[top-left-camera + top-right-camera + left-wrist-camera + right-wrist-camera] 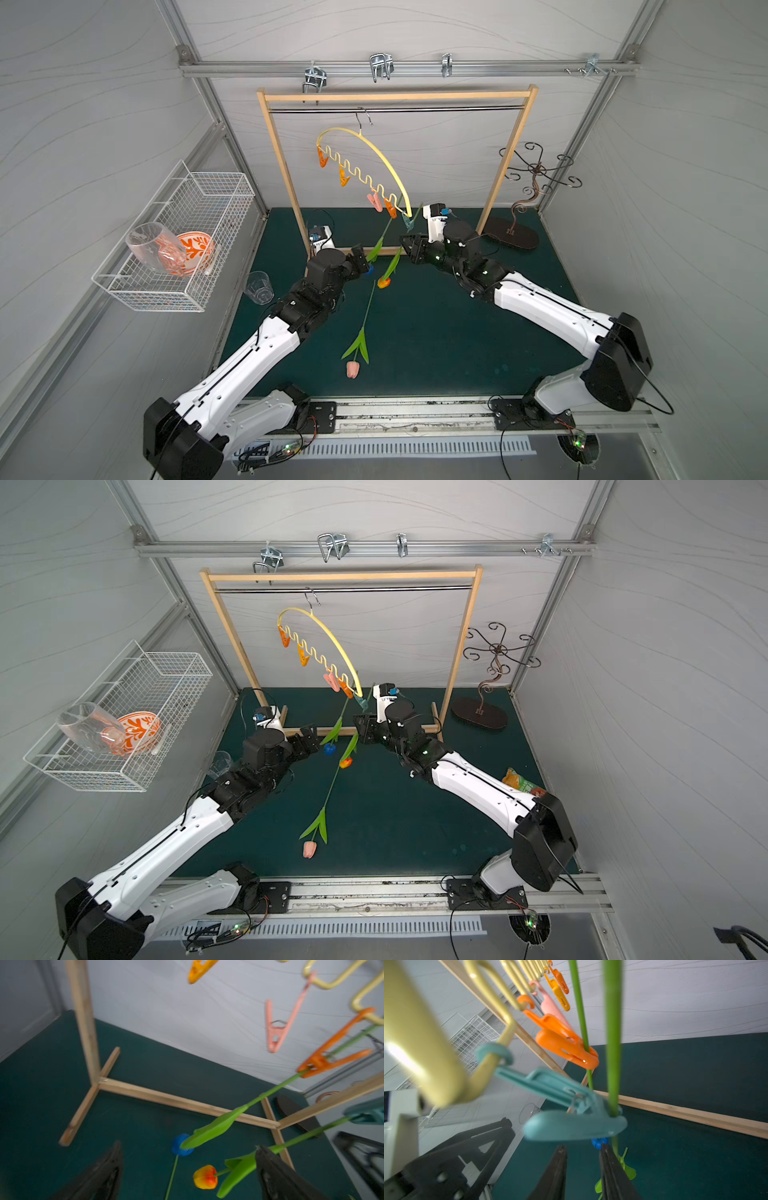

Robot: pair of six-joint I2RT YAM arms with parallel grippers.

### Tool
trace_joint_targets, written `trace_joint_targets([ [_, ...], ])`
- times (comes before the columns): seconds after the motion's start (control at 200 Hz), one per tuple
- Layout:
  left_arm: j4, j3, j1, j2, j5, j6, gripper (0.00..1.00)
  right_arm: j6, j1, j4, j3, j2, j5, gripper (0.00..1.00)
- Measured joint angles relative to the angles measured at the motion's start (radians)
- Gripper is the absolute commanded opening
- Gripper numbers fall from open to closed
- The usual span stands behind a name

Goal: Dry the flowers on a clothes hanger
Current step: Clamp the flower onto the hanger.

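Green mat, top views only: pink tulip lying apart from clothes hanger. Wrist views: teal clothespin pinching stem; left gripper spread wide, right gripper narrowly parted, empty.

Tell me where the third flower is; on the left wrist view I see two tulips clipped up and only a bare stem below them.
Observer: That stem belongs to the pink tulip. It lies loose on the green mat, head toward the arms' bases.
Operator: Is the right arm holding anything?
Observer: No. The right gripper sits close to the teal clothespin, jaws a little apart with nothing between them.
Operator: Is the hanger on the rack's rod?
Observer: Yes. The clothes hanger hangs by its hook from the metal rod.
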Motion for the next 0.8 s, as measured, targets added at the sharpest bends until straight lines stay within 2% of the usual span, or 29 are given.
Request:
trace_joint_targets([
  [0.185, -0.301, 0.023, 0.003, -0.039, -0.069, -0.144, 1.0, 0.002, 0.049, -0.106, -0.005, -0.109, 0.03, 0.37],
  [0.285, -0.349, -0.029, 0.008, -0.051, -0.089, -0.222, 1.0, 0.013, 0.101, -0.178, -0.031, -0.154, 0.109, 0.38],
  [0.435, -0.358, -0.193, 0.043, -0.045, -0.091, -0.336, 1.0, 0.087, 0.242, -0.278, -0.109, -0.159, 0.261, 0.38],
  [0.6, -0.342, -0.332, 0.121, -0.022, -0.093, -0.418, 1.0, 0.257, 0.351, -0.38, -0.136, -0.043, 0.381, 0.39],
  [0.8, -0.264, -0.409, 0.171, -0.022, -0.087, -0.417, 1.0, 0.408, 0.379, -0.455, -0.01, 0.252, 0.422, 0.39],
])
